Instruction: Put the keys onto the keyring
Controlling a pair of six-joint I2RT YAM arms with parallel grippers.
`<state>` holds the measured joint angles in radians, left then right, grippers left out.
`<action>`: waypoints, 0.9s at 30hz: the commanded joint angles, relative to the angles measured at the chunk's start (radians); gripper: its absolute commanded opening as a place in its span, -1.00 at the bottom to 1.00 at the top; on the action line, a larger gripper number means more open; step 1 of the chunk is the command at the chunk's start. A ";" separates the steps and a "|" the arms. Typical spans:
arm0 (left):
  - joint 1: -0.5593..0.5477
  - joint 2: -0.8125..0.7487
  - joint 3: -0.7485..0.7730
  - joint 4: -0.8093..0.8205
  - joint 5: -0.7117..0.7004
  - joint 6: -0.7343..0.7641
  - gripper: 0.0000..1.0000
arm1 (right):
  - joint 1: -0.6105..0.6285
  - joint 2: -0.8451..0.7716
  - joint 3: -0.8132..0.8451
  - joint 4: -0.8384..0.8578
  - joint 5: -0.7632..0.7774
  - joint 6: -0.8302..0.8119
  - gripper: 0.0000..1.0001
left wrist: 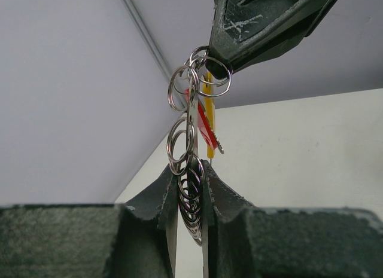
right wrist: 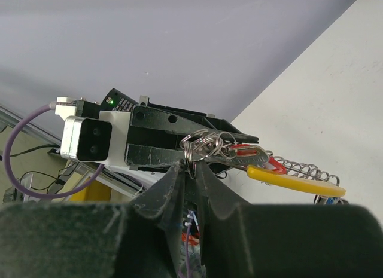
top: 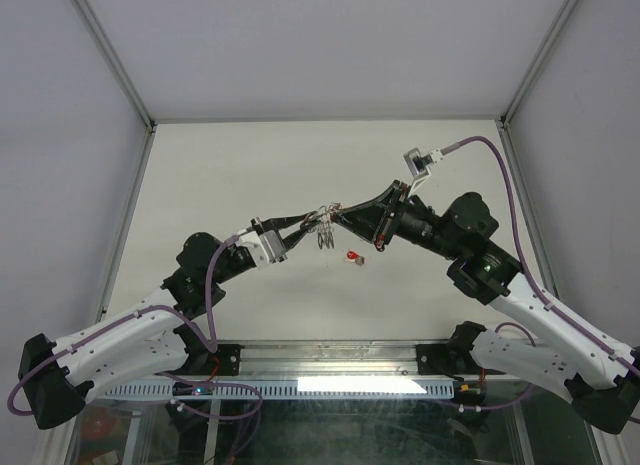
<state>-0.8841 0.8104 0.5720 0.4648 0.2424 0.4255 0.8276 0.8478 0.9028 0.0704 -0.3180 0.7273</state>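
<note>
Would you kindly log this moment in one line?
left gripper, right gripper: shut on ring bunch, midair | red-tagged key: on table

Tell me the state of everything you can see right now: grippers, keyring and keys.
left gripper: shut on the keyring's stacked coils.
right gripper: shut on the keyring's other end.
keyring: off the table, held between both grippers.
yellow tag: hanging from the keyring.
red tag: hanging among the rings beside the yellow tag.
red-tagged key: lying loose on the table, not on the keyring.
</note>
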 commanded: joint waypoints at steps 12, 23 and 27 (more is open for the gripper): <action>-0.006 0.038 0.025 0.045 0.013 -0.065 -1.00 | 0.007 -0.008 0.056 -0.016 -0.014 -0.236 -1.00; -0.006 0.086 0.052 0.005 -0.018 -0.111 -1.00 | 0.007 -0.010 0.161 -0.241 -0.005 -0.606 -1.00; -0.006 0.098 0.054 0.012 -0.007 -0.140 -0.97 | 0.007 0.002 0.181 -0.267 -0.008 -0.660 -1.00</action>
<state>-0.8848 0.9020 0.5816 0.4339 0.2398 0.3351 0.8284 0.8566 1.0130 -0.1905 -0.3172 0.1802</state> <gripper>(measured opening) 0.134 0.009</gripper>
